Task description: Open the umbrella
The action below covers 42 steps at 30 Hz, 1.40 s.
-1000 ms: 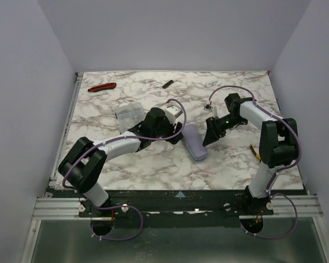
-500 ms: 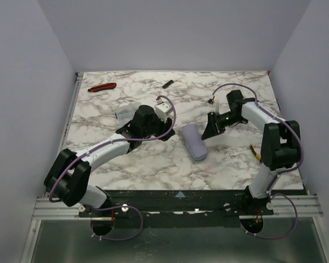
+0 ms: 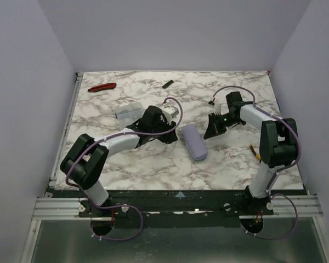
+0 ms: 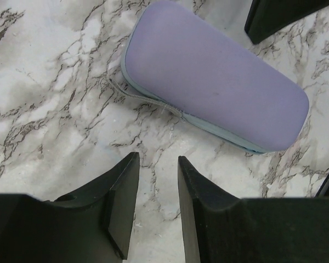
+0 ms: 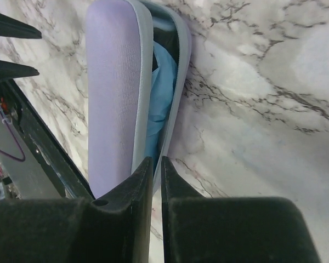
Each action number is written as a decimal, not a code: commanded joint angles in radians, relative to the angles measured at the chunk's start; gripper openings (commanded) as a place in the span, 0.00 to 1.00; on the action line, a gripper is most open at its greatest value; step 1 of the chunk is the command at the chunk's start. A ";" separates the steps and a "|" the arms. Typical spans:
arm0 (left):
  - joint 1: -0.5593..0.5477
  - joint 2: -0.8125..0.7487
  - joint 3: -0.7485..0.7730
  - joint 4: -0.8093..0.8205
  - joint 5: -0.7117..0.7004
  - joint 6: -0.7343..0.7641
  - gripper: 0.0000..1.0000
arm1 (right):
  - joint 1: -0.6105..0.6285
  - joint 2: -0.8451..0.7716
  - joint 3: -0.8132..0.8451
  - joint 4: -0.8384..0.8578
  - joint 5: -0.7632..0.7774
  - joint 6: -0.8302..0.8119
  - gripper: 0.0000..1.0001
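The right fingers [image 5: 155, 162], nearly together, hang beside the middle of the umbrella [image 5: 115, 82], whose long axis runs straight ahead; the left fingers [image 4: 157, 161], apart and empty, hang farther off.

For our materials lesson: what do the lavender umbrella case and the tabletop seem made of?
The umbrella case: likely fabric over a stiff shell, matte; fine weave shows. The tabletop: smooth, white with grey veins; marble or printed laminate, cannot tell.
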 commanded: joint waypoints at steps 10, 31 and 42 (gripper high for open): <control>-0.044 0.111 0.069 0.018 0.036 -0.043 0.34 | 0.061 0.054 -0.012 0.000 -0.044 0.032 0.20; -0.044 -0.097 0.000 0.074 -0.067 -0.047 0.60 | 0.157 0.021 0.060 -0.009 0.047 0.124 0.64; -0.089 -0.066 0.093 -0.013 -0.188 -0.037 0.59 | 0.211 0.017 0.050 0.008 0.114 0.174 0.65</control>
